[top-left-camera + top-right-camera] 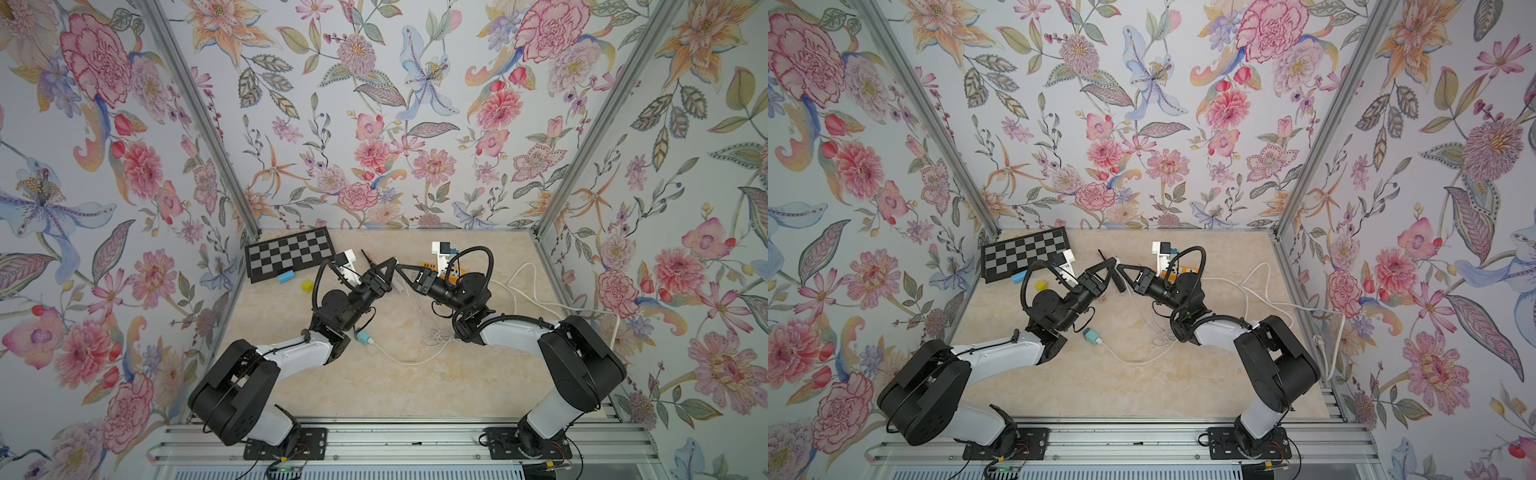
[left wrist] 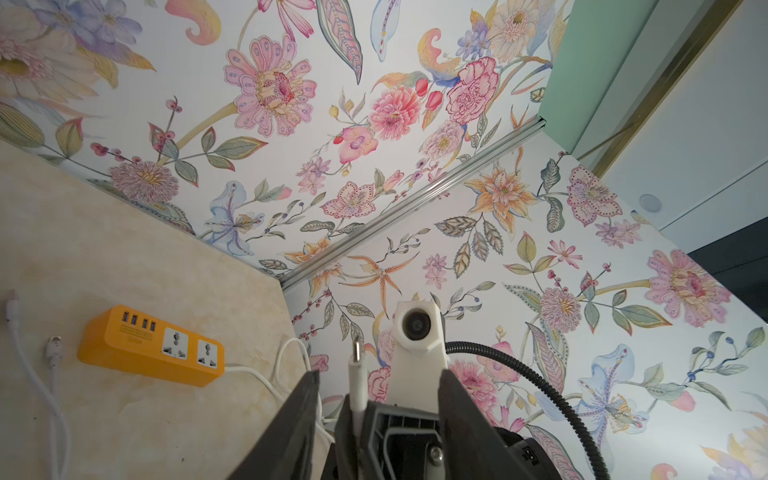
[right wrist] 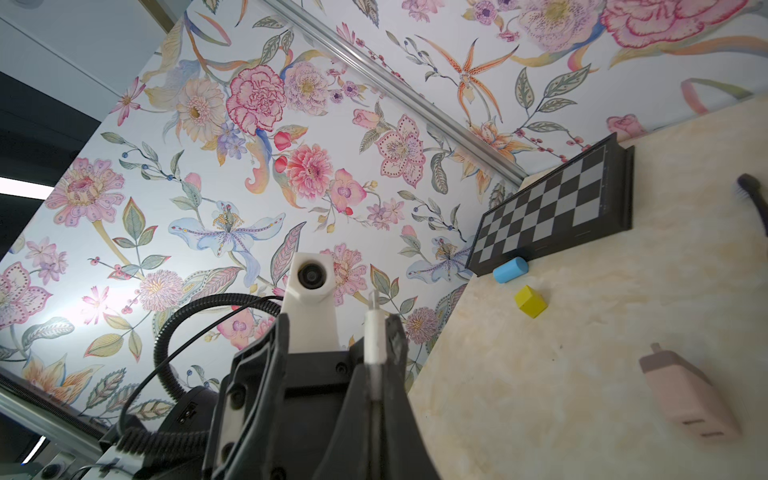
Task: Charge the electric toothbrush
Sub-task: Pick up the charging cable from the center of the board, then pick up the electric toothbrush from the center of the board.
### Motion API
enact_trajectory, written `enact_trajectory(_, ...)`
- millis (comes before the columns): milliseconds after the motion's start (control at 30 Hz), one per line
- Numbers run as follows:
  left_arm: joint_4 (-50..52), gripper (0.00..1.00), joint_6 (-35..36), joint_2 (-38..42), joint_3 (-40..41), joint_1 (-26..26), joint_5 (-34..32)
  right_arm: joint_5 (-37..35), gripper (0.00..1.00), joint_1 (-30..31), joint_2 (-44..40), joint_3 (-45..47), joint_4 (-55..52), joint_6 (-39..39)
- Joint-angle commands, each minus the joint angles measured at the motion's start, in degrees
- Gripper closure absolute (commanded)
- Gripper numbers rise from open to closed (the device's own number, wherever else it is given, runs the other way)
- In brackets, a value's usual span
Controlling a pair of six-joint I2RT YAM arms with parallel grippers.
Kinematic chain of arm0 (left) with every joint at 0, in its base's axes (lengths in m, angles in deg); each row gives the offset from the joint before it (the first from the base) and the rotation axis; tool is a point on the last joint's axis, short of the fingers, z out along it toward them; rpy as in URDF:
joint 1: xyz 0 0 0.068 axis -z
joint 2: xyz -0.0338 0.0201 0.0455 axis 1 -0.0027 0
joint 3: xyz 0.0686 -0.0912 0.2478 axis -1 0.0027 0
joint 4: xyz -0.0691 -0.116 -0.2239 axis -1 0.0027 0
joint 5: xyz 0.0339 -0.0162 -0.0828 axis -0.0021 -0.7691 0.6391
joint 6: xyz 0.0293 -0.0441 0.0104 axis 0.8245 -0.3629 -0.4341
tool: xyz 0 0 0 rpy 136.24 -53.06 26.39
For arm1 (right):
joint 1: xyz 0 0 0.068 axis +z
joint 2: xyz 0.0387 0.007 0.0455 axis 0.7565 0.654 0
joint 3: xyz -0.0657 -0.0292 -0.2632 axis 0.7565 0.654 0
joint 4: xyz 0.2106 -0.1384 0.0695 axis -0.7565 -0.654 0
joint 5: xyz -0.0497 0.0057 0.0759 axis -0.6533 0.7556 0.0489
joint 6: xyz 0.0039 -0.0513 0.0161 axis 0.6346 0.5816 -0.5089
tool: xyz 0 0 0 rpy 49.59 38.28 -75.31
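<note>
Midway over the marble-look table (image 1: 386, 395), the right gripper (image 3: 376, 365) has its fingers pressed together on the white charging plug (image 3: 375, 332), whose metal tip pokes out past them. The left gripper (image 2: 378, 376) faces it tip to tip with fingers spread, one on either side of the plug and neither visibly gripping it; the plug stands closer to one of those fingers than to its mate. Beneath the two meeting tips lies the electric toothbrush (image 1: 366, 256), flat on the table. Its dark bristled head and thin neck jut out past the left gripper's fingers toward the back wall, and its handle is mostly hidden under the grippers in the top left view, though much of it shows between them in the top right view. From the right gripper the plug's white cable (image 1: 409, 363) drops to a loose tangle beside the right arm and runs on to a teal adapter (image 1: 363, 337) lying near the left arm's wrist. Behind the right gripper's wrist sits an orange power strip (image 2: 124, 345). Beyond the left gripper are a chessboard (image 1: 291, 253), a blue cylinder (image 1: 286, 276) and a yellow cube (image 1: 307, 285).
</note>
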Motion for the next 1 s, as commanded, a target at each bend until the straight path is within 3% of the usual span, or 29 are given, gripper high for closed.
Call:
enact_trajectory(0,27.94,0.4,17.67,7.81,-5.98,0.29,-13.68,1.78,1.0,-2.34,-5.0,1.35,-6.54,5.85)
enact_trajectory(67,44.99,0.36,23.01,8.47,-11.99,-0.22,-23.54,3.05,1.0,-3.18,-7.77,1.74,-14.04,11.18)
enact_trajectory(133,59.53,0.36,26.27,5.42,-19.09,-1.85,-29.42,2.94,1.0,-3.16,-10.41,0.71,-25.18,18.72)
enact_trajectory(267,76.17,0.32,30.41,-5.11,-31.18,-6.73,-23.0,0.47,1.0,-2.37,-13.93,-3.44,-45.76,31.24)
enact_trajectory(333,78.9,0.29,32.5,-10.2,-35.29,-8.05,-18.89,-0.37,1.0,-2.25,-14.77,-4.78,-51.15,34.26)
enact_trajectory(433,80.97,0.3,34.45,-17.06,-40.15,-8.29,-17.85,-0.99,1.0,-2.16,-15.81,-5.65,-55.4,36.58)
enact_trajectory(667,82.04,0.32,32.83,-29.89,-50.35,-9.16,-14.6,-1.5,1.0,-2.84,-17.15,-4.91,-56.79,37.86)
enact_trajectory(767,81.33,0.4,30.27,-35.27,-54.84,-9.93,-11.46,-1.43,1.0,-3.23,-17.0,-4.82,-56.91,37.32)
enact_trajectory(967,80.24,0.49,26.38,-43.84,-61.41,-10.74,-7.45,-1.28,1.0,-3.53,-17.66,-4.45,-56.92,36.59)
